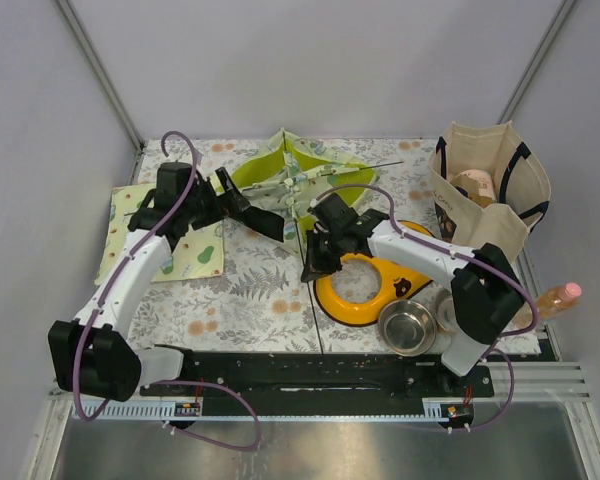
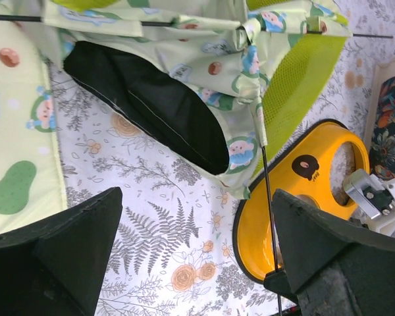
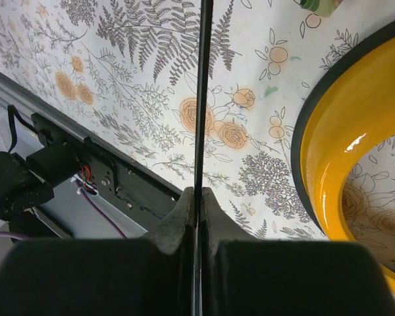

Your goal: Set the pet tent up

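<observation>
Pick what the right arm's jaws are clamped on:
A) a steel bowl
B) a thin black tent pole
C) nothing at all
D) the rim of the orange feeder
B: the right wrist view shows the right arm's jaws pressed together on the thin black pole, which runs up towards the pet tent, with the orange feeder lying off to one side, untouched.

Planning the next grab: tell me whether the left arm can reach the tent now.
Probably yes: the left gripper is open and faces the tent, with nothing between them.
</observation>
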Controlling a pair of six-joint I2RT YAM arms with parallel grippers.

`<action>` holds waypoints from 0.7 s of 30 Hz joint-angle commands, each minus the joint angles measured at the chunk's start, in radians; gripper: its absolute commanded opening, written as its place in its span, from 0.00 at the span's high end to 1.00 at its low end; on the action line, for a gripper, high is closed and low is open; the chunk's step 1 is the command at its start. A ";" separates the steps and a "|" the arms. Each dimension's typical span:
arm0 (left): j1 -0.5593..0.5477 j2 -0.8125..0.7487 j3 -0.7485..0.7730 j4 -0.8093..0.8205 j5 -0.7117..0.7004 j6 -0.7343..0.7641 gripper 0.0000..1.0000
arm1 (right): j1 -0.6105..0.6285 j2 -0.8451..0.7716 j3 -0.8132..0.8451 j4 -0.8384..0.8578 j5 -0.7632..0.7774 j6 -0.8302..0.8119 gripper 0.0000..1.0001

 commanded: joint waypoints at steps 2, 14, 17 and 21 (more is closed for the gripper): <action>-0.002 -0.022 0.097 -0.052 -0.124 0.033 0.01 | -0.010 0.027 0.011 0.056 0.001 0.095 1.00; -0.001 0.006 0.068 0.010 0.065 -0.003 0.01 | -0.062 0.113 0.130 0.148 -0.137 0.289 1.00; -0.005 0.015 0.039 0.055 0.138 -0.028 0.01 | -0.067 0.131 0.172 0.145 -0.137 0.294 1.00; -0.021 0.047 -0.007 0.154 0.261 -0.078 0.02 | -0.070 0.143 0.238 0.114 -0.107 0.258 1.00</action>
